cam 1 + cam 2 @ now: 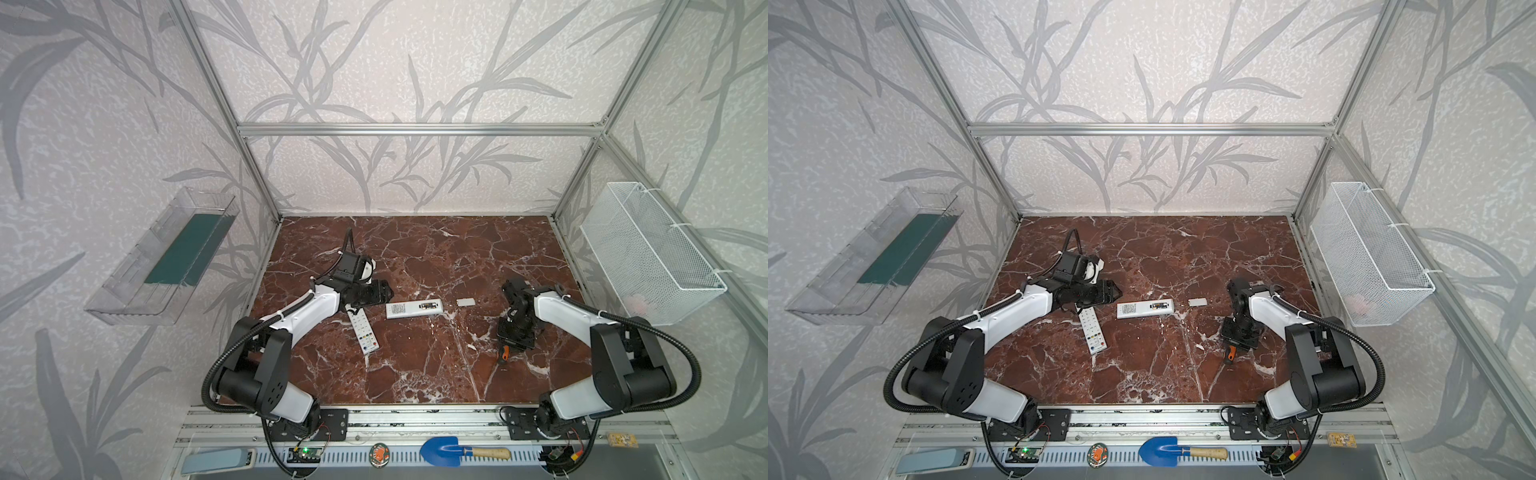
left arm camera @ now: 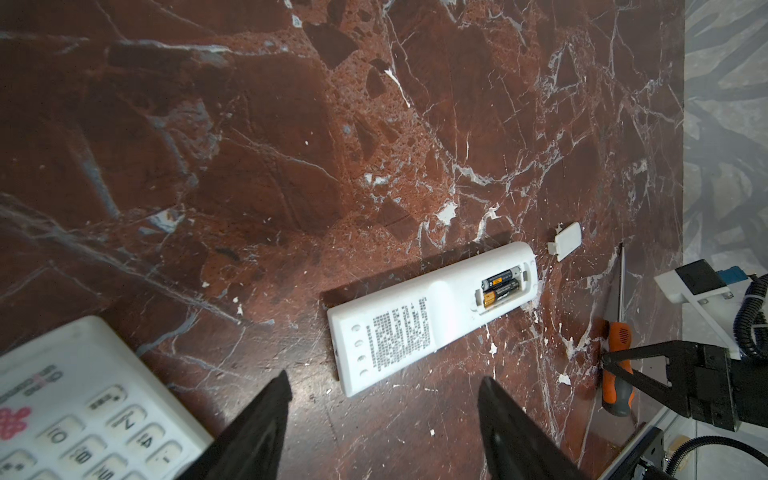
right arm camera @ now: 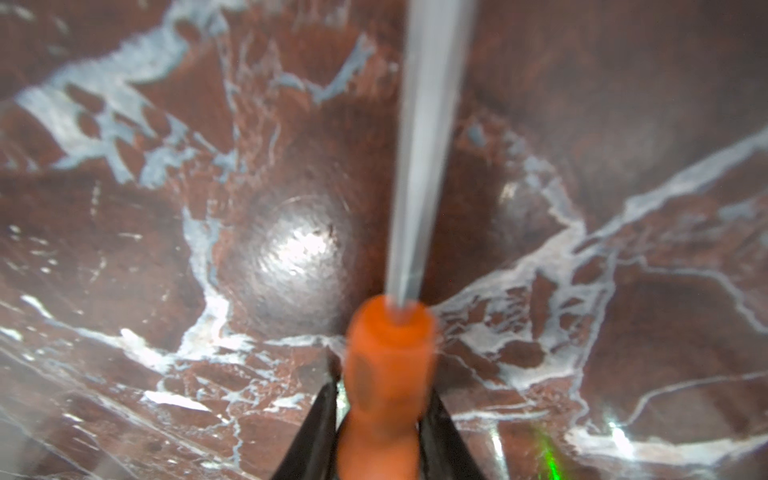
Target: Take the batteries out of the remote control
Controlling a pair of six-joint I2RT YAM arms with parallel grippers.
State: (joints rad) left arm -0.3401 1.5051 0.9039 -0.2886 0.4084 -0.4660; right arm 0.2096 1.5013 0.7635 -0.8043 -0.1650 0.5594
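The right gripper (image 3: 382, 390) was pinched on the orange screwdriver (image 3: 386, 349) by its handle; the left gripper (image 2: 384, 378) hung spread and empty. Both batteries (image 2: 500, 286) lay in the open bay of the white remote (image 2: 415, 324). Unbraced, it could skid on the marble tabletop (image 2: 249, 166) when levered, or a cell might spring away.

No legible text. Label (image 2: 399, 336) on face-down remote (image 2: 446, 297), batteries (image 2: 498, 293) print, keypad remote (image 2: 83, 415) marks: unreadable.

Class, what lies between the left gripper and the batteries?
In the left wrist view, only the labelled back of the remote lies between the left gripper and the batteries.
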